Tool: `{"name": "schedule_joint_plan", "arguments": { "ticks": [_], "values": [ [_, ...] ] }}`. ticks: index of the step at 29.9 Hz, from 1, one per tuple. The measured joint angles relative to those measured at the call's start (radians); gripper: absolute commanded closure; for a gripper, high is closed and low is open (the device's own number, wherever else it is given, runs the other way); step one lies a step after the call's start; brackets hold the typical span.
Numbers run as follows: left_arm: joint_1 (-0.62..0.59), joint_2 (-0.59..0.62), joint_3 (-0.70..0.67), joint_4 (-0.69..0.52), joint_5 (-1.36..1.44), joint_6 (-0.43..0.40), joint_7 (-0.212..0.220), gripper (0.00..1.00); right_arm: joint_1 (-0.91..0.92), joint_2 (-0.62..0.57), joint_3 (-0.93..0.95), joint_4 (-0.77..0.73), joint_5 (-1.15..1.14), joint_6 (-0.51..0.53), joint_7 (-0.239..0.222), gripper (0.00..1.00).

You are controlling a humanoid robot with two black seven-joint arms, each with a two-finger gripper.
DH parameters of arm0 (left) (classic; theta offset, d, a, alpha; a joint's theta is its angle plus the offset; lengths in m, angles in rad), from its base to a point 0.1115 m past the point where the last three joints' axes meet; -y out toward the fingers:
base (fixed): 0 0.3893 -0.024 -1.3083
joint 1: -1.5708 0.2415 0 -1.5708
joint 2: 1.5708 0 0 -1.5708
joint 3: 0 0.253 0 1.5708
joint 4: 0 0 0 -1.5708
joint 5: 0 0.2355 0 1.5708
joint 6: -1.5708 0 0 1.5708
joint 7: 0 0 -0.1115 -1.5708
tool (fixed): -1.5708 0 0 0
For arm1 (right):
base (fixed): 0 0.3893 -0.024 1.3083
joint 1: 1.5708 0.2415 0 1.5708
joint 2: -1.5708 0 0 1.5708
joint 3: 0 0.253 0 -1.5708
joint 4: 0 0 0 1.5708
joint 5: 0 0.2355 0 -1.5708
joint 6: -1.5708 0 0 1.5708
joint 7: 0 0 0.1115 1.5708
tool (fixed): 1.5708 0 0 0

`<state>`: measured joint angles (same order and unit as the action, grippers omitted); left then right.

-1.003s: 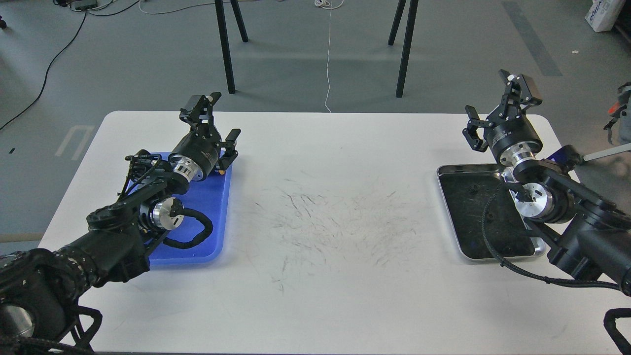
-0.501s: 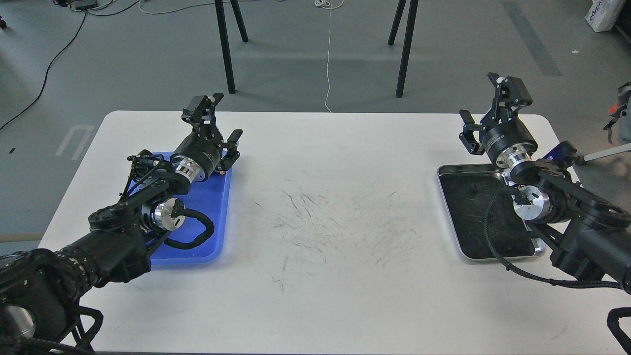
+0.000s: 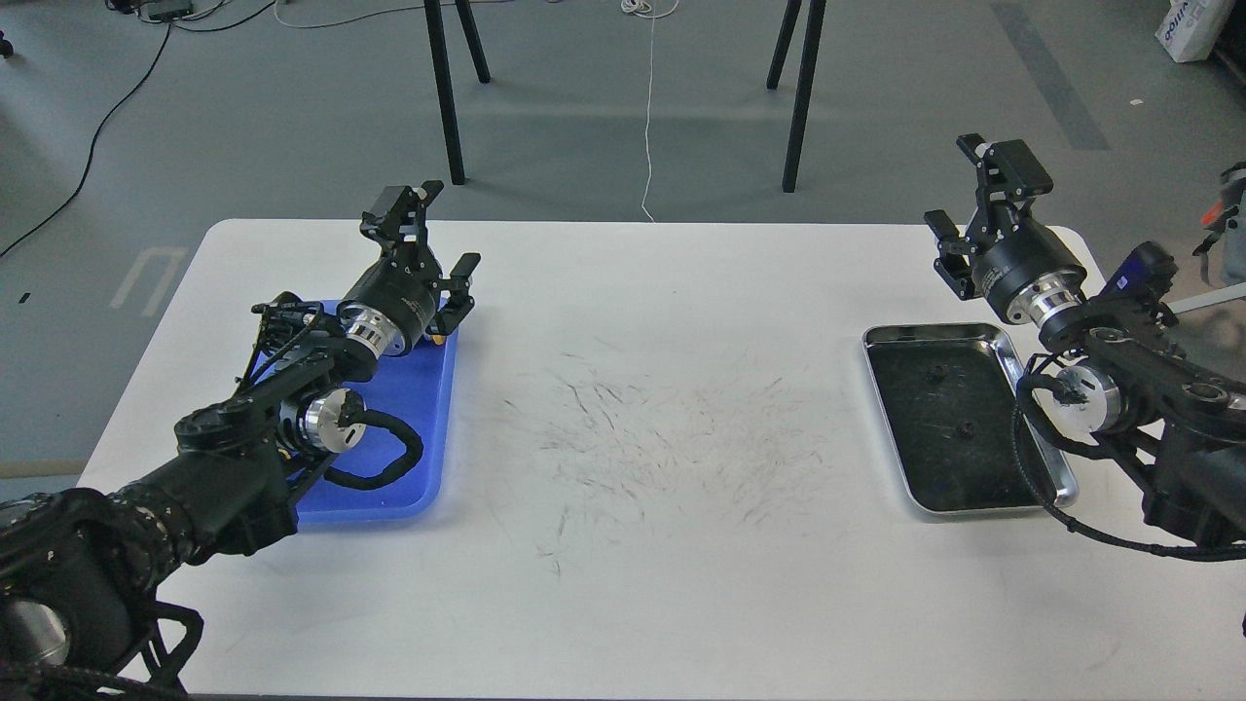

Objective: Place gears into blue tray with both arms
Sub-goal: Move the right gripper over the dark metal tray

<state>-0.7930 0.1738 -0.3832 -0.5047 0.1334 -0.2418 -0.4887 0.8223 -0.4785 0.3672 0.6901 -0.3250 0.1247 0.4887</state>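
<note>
Two small black gears (image 3: 937, 371) (image 3: 966, 428) lie on the dark floor of the steel tray (image 3: 884, 336) at the right. The blue tray (image 3: 428, 409) sits at the left, largely covered by my left arm. My left gripper (image 3: 443, 239) hangs open over the tray's far right corner, with nothing seen between its fingers. My right gripper (image 3: 959, 195) is open above the table just beyond the steel tray's far right corner, also holding nothing that shows. No gear shows on the bare parts of the blue tray.
A small orange-yellow piece (image 3: 438, 339) shows under my left gripper at the blue tray's far right corner. Black scuff marks (image 3: 642, 428) cover the white table's middle. Black stand legs (image 3: 443, 92) rise from the floor behind the table.
My right arm has shifted slightly to the right, uncovering more of the steel tray and a second gear. The left gripper has barely shifted.
</note>
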Motion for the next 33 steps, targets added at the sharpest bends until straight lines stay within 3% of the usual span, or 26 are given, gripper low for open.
{"name": "schedule_joint_plan", "arguments": {
  "ticks": [7,12,23,33],
  "values": [
    [0.0,-0.002,0.002,0.0,0.0,0.0,0.0,0.0,0.029,-0.017,-0.095,0.005,-0.071,0.0,0.0,0.01],
    [0.0,-0.008,0.002,-0.001,0.0,0.001,0.0,0.0,0.097,-0.017,-0.248,0.004,-0.22,-0.005,0.0,0.01],
    [0.002,-0.01,0.003,-0.003,0.003,0.001,0.0,0.0,0.23,-0.059,-0.507,0.003,-0.32,-0.003,0.0,0.01],
    [0.004,-0.01,0.003,-0.003,0.003,0.001,0.0,0.0,0.3,-0.084,-0.64,0.003,-0.622,0.011,0.0,0.01]
  ]
}}
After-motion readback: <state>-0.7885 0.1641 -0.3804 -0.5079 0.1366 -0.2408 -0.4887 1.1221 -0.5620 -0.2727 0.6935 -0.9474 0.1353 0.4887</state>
